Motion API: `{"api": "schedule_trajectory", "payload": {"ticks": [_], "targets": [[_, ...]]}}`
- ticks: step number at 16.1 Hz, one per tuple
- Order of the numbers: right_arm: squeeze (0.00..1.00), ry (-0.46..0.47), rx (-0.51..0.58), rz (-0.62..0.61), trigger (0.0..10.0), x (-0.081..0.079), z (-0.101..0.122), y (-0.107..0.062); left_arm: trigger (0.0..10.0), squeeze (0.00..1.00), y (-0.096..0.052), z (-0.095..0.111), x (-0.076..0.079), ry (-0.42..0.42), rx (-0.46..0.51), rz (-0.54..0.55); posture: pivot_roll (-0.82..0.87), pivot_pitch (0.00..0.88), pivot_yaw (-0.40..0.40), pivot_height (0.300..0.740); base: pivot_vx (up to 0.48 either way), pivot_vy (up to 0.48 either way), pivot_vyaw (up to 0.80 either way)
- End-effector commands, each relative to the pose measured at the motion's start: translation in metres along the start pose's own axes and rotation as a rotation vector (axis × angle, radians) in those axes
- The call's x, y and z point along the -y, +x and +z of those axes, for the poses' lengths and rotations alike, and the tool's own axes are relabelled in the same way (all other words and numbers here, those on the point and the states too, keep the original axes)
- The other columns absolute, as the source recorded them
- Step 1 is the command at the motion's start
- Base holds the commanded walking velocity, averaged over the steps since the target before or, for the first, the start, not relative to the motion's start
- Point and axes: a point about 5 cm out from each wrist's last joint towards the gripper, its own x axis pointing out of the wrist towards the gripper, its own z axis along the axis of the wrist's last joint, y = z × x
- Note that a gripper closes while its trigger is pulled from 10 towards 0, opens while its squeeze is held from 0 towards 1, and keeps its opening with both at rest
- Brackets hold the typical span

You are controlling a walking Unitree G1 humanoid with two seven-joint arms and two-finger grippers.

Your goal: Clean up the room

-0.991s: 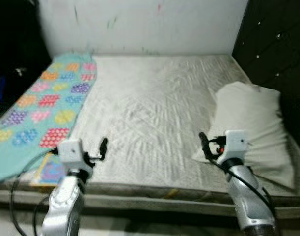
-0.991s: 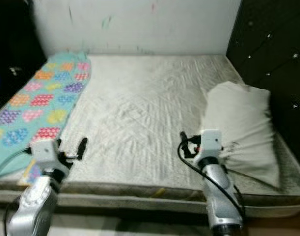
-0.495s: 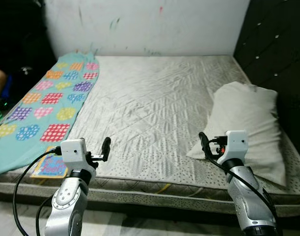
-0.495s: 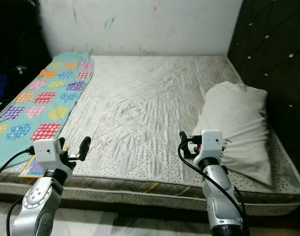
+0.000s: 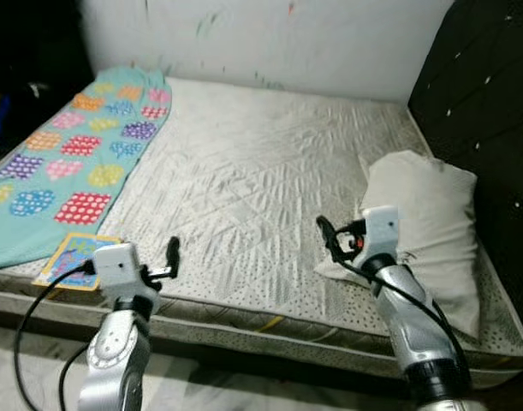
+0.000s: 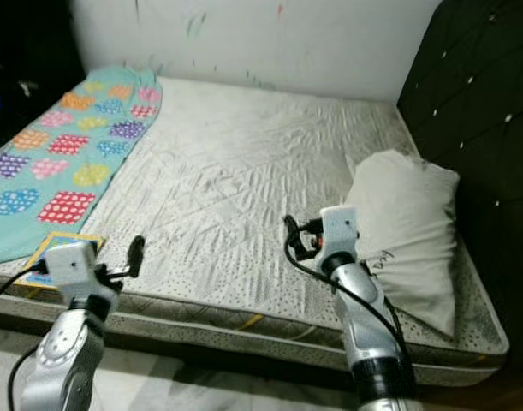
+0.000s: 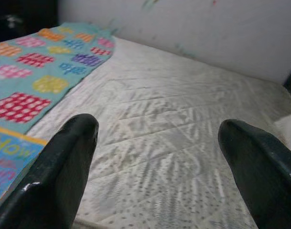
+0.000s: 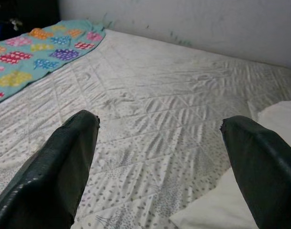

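Since the earlier frames our head camera has swung, so the bed now runs at a slant across the view; the pillow and blanket lie where they lay, and both our arms remain raised over the near edge. Item one: a bare quilted mattress (image 5: 261,180), grey-white, set against a marked white wall (image 5: 270,38) with a dark tufted headboard (image 5: 492,111) along its right side. Item two: a white pillow (image 5: 428,223), rumpled, lying on the mattress at the right, against the headboard. Item three: a teal blanket (image 5: 64,163) with coloured patches, spread down the left side of the mattress. Item four: a thin children's book (image 5: 73,257), blue with a yellow border, flat on the near left corner, partly on top of the blanket's edge. Item five: our left gripper (image 5: 171,257), held above the near edge of the mattress just beside the book, fingers (image 7: 64,162) spread wide and grasping nothing. Item six: our right gripper (image 5: 329,240), held above the mattress just beside the pillow's near corner, fingers (image 8: 64,162) likewise spread apart and empty, the pillow's edge showing between them in the right wrist view.
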Motion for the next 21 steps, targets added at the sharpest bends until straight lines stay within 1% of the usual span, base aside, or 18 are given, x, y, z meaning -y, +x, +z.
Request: {"api": "schedule_trajectory", "payload": {"ticks": [1,3,4,5,8,10,14,15,17,18,19,20,21], "targets": [[0.00,-0.007,-0.006,0.005,10.0,-0.001,-0.003,0.001,10.0,0.00,-0.002,0.003,-0.003,0.020,0.014,0.011,0.00,0.000,-0.075,0.740,0.000,0.000,0.00],[0.00,-0.006,0.001,0.010,10.0,-0.003,-0.003,0.001,10.0,0.00,0.000,0.005,-0.004,0.039,0.018,0.011,-0.01,0.000,-0.053,0.740,0.000,0.000,0.00],[0.00,0.000,0.003,0.004,10.0,-0.003,-0.004,0.000,10.0,0.00,0.002,0.005,-0.003,0.035,0.019,-0.005,-0.01,0.000,-0.039,0.740,0.000,0.000,0.00],[0.00,0.003,0.006,-0.007,10.0,-0.002,-0.006,-0.003,10.0,0.00,0.005,0.005,-0.002,0.051,0.014,-0.016,-0.02,0.000,-0.026,0.740,0.000,0.000,0.00],[0.00,0.012,0.011,-0.035,10.0,0.003,-0.008,-0.008,10.0,0.00,0.008,0.005,0.006,0.029,0.005,-0.072,-0.04,0.000,-0.010,0.740,0.000,0.000,0.00],[0.00,0.006,0.001,-0.046,10.0,0.007,-0.011,-0.011,10.0,0.00,0.010,0.005,0.007,0.025,0.000,-0.070,-0.05,0.000,-0.009,0.740,0.000,0.000,0.00],[0.00,0.005,0.001,-0.053,10.0,0.008,-0.012,-0.015,10.0,0.00,0.007,0.004,0.010,0.017,-0.001,-0.072,-0.05,0.000,-0.005,0.740,0.000,0.000,0.00],[0.00,0.006,0.001,-0.056,10.0,0.008,-0.013,-0.017,10.0,0.00,0.004,0.002,0.011,0.014,-0.008,-0.078,-0.06,0.000,-0.003,0.740,0.000,0.000,0.00],[0.00,0.019,-0.022,-0.085,10.0,0.006,-0.024,-0.020,10.0,0.00,0.005,-0.013,0.007,0.029,-0.051,-0.079,-0.07,0.000,0.008,0.740,0.000,0.000,0.00],[0.00,0.042,-0.007,-0.084,10.0,-0.003,-0.020,-0.012,10.0,0.00,0.016,-0.009,0.002,0.061,-0.049,-0.080,-0.06,0.000,0.023,0.740,0.000,0.000,0.00],[0.00,0.045,0.019,-0.064,10.0,-0.008,-0.013,-0.007,10.0,0.00,0.023,0.000,0.002,0.068,-0.029,-0.093,-0.05,0.000,0.034,0.740,0.000,0.000,0.00],[0.00,0.041,0.075,-0.044,10.0,-0.009,0.004,-0.001,10.0,0.00,0.030,0.019,0.005,0.067,0.013,-0.129,-0.04,0.000,0.054,0.740,0.000,0.000,0.00],[0.00,0.041,0.081,-0.069,10.0,0.001,0.003,0.001,10.0,0.00,0.034,0.019,0.008,0.053,0.021,-0.146,-0.04,0.000,0.058,0.740,0.000,0.000,0.00]]}}
